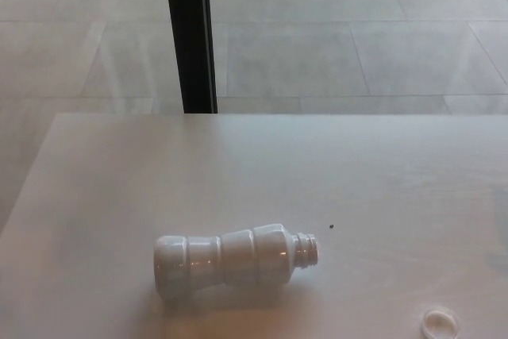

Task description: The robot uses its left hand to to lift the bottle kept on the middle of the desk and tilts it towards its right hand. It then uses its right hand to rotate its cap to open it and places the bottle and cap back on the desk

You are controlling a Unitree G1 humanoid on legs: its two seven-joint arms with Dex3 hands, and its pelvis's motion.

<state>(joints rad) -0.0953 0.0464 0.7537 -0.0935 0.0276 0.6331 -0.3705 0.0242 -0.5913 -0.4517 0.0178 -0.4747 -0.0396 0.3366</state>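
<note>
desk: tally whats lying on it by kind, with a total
white plastic bottle, on its side, cap off: 1
white bottle cap, loose near the front right edge: 1
small dark speck: 1
total: 3
Neither robot hand is in view.
</note>
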